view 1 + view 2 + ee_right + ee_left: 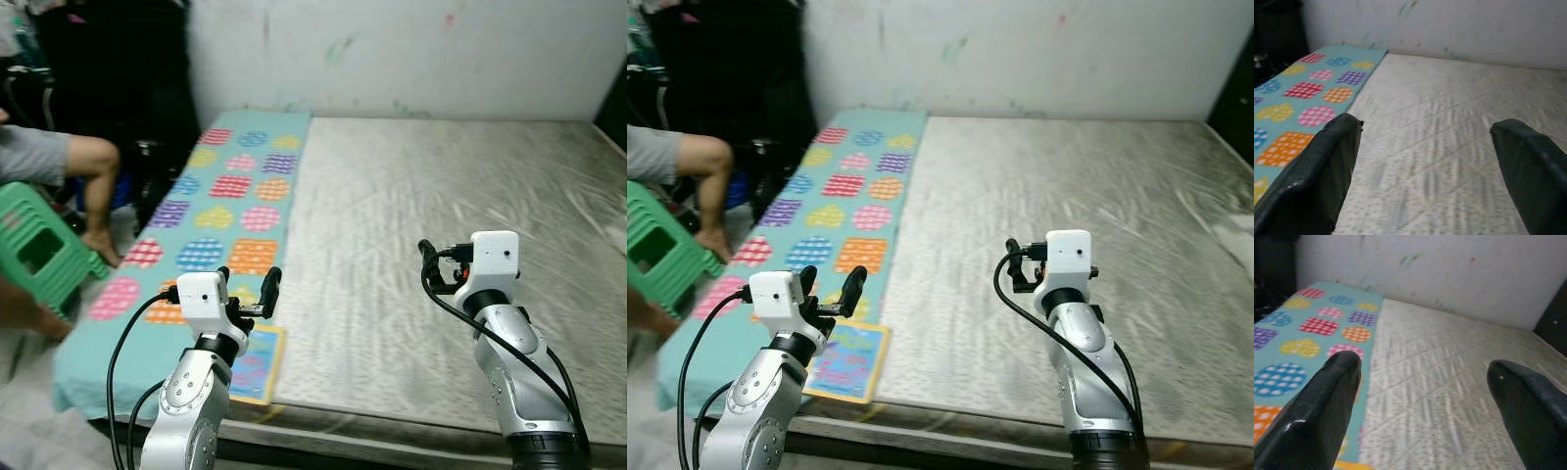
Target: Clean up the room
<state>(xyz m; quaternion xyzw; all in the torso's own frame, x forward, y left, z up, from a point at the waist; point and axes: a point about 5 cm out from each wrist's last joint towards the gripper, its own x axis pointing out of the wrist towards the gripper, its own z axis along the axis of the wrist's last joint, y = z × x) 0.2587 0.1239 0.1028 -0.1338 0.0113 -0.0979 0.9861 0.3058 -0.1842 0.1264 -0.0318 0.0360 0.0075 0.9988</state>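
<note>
Evidently both jaws stood released above the grey quilted bed [421, 255], and the left gripper [257, 299] hung well clear of the thin colourful picture book [848, 362] at lower left.

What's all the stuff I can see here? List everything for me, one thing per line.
mattress: one, grey-white quilted, bare, taking up most of the view in front of the robot.
patterned cloth: one, teal with coloured hearts, circles and squares, laid along the mattress's left side.
picture book: one, flat, yellow-edged with a blue cover, at the near edge beside the cloth.
stool: one, green plastic, on the floor at far left.
wall: one, white with paint smudges, behind the mattress.
person: one, seated at far left, leg showing.
left tool: one, black fingers open, over the book.
right tool: one, black fingers open, over the mattress.
</note>
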